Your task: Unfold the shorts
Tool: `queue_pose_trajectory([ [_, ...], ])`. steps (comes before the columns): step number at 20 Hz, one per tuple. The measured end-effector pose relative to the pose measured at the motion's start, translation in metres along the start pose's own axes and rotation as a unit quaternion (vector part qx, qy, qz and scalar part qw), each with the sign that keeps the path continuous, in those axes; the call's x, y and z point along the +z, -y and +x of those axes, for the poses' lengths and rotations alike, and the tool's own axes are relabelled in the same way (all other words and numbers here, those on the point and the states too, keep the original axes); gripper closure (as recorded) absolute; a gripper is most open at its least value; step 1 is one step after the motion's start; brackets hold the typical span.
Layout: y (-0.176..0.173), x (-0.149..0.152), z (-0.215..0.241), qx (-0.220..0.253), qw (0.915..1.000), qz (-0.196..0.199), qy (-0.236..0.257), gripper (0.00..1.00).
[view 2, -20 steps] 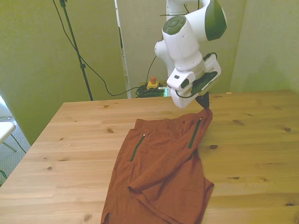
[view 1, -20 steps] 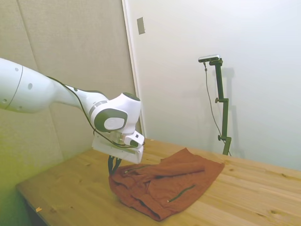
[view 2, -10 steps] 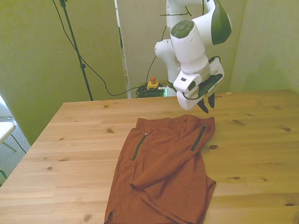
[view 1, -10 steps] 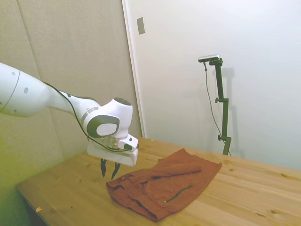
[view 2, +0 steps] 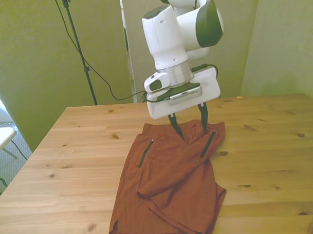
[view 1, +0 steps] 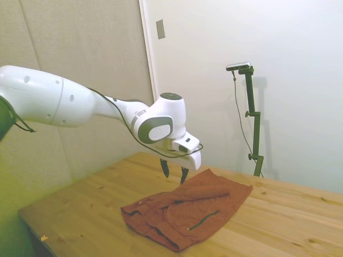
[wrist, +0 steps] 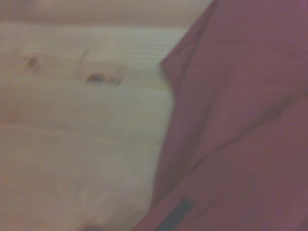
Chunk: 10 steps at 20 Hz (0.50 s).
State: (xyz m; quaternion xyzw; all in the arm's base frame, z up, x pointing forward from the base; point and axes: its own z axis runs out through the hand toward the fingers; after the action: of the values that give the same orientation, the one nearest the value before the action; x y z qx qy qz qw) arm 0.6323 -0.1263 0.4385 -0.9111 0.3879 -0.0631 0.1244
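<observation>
The rust-brown shorts (view 2: 169, 188) lie on the wooden table (view 2: 71, 166), partly folded, with one leg doubled over the other and two dark zipper lines showing. In the side view the shorts (view 1: 187, 211) sit mid-table. My gripper (view 2: 190, 128) hangs open just above the waistband end of the shorts, holding nothing; the side view shows the gripper (view 1: 173, 172) clear of the cloth. The wrist view shows blurred shorts fabric (wrist: 240, 125) beside bare wood.
Bare wood of the table (view 1: 80, 214) lies on both sides of the shorts. A cable stand (view 2: 79, 48) rises behind the far edge at the front view's left. Walls (view 1: 214, 64) close in behind the table.
The gripper let go of the shorts' waistband corner, which dropped flat. It then opened, rose and swung from the front view's right toward the middle of the waistband.
</observation>
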Motion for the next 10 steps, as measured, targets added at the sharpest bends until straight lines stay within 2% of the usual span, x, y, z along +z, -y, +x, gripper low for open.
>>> queue_pose_trajectory([
  [3,0.005,0.003,0.027,0.058,0.9972,-0.026,-0.039,0.00],
  [5,0.005,0.009,0.038,0.099,0.9923,-0.045,-0.060,0.00],
  [8,0.005,0.019,0.053,0.166,0.9802,-0.069,-0.083,0.00],
  [10,0.002,0.024,0.065,0.213,0.9692,-0.081,-0.093,0.00],
])
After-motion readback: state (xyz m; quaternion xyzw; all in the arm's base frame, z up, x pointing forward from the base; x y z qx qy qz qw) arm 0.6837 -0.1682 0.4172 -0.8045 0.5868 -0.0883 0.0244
